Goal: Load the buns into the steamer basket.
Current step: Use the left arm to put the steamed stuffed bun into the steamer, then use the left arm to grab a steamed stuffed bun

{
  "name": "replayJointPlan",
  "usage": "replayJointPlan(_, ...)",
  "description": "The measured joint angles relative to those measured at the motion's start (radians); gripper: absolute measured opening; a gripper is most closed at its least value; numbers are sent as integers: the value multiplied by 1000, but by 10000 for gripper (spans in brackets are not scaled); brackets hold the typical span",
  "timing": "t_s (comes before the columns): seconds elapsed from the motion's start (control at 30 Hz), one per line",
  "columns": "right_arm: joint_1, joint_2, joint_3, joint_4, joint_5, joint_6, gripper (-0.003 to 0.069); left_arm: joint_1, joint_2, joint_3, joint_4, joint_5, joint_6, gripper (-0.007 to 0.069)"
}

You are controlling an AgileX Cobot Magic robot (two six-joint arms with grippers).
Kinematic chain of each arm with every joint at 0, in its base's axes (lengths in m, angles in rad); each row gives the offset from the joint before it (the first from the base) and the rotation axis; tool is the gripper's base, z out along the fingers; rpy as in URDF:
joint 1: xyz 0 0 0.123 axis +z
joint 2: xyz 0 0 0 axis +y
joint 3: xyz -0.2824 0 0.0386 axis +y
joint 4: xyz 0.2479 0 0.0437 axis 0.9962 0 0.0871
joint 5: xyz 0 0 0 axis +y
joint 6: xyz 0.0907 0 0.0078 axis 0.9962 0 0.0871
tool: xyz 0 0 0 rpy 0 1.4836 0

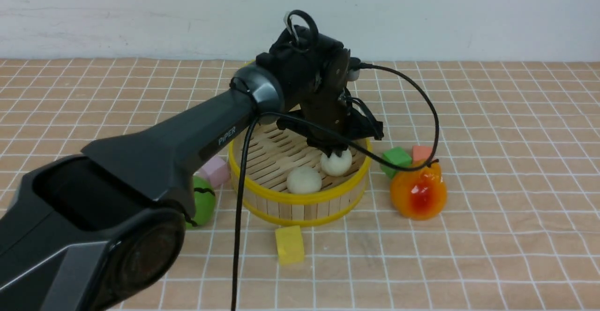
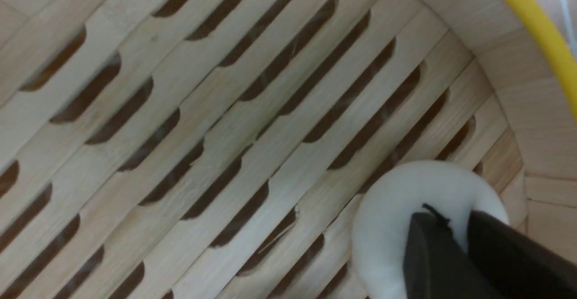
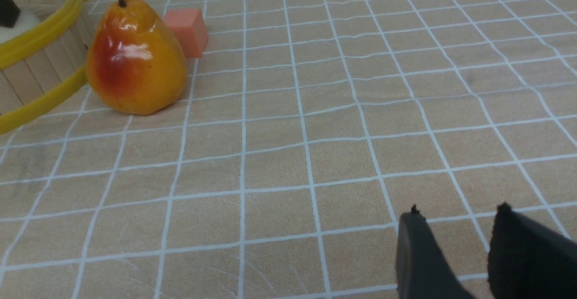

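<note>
My left gripper pinches a bun low inside the steamer basket, near a second bun lying on its slats; I judge this the placing step, so next I should spread the jaws and lift clear.

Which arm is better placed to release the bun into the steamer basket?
Left. The left gripper pinches a bun inside the steamer basket. The right gripper hangs empty over the table, away from the basket.

Bright, even light, soft shadows — glare on the pear, left wrist view slightly soft.
</note>
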Motion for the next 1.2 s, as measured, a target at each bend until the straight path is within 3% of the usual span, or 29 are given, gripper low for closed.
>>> replayJointPlan(0.23, 0, 0, 0, 0, 0, 0, 239, 1, -55, -37, -4, 66, -3, 391)
replayJointPlan(0.33, 0, 0, 0, 0, 0, 0, 239, 9, -113, -37, -4, 98, -3, 420)
replayJointPlan(0.63, 0, 0, 0, 0, 0, 0, 239, 138, -347, -8, 0, 206, 35, 430)
replayJointPlan(0.93, 0, 0, 0, 0, 0, 0, 239, 422, -507, 316, -63, 72, 93, 410)
replayJointPlan(1.2, 0, 0, 0, 0, 0, 0, 239, 528, -408, 408, -112, -5, 95, 394)
